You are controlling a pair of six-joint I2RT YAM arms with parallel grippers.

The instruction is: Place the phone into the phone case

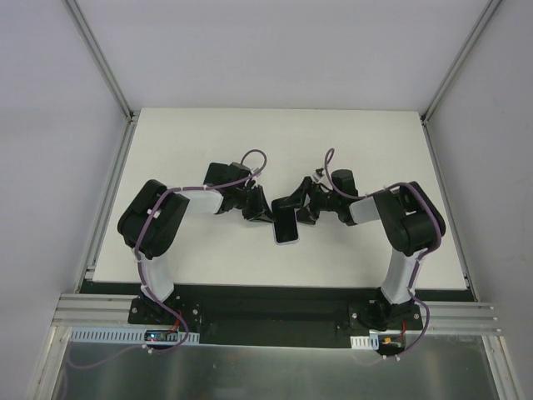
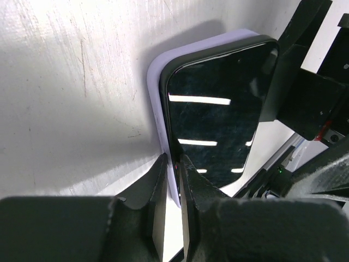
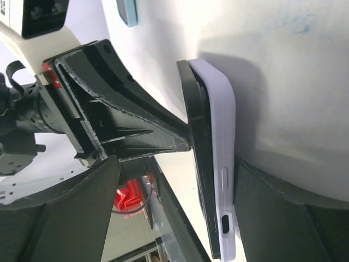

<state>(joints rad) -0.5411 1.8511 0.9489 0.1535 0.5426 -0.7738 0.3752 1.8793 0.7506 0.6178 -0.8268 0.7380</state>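
Note:
The black phone (image 1: 286, 223) lies screen up in the lilac phone case (image 1: 288, 242) at the middle of the table. My left gripper (image 1: 265, 215) comes in from the left. In the left wrist view the left gripper (image 2: 174, 161) is shut on the edge of the phone (image 2: 218, 114) and the case (image 2: 157, 103) together. My right gripper (image 1: 298, 210) stands open at the phone's right side. In the right wrist view the right gripper (image 3: 177, 164) straddles both. One finger (image 3: 272, 207) rests against the case (image 3: 222, 136). The phone (image 3: 197, 142) stands slightly proud of the case at its far end.
The white table (image 1: 208, 142) is bounded by grey walls and aluminium posts (image 1: 104, 67). A small light-blue item (image 3: 126, 12) shows at the top of the right wrist view. Red hardware (image 3: 128, 196) sits beyond the table's near edge.

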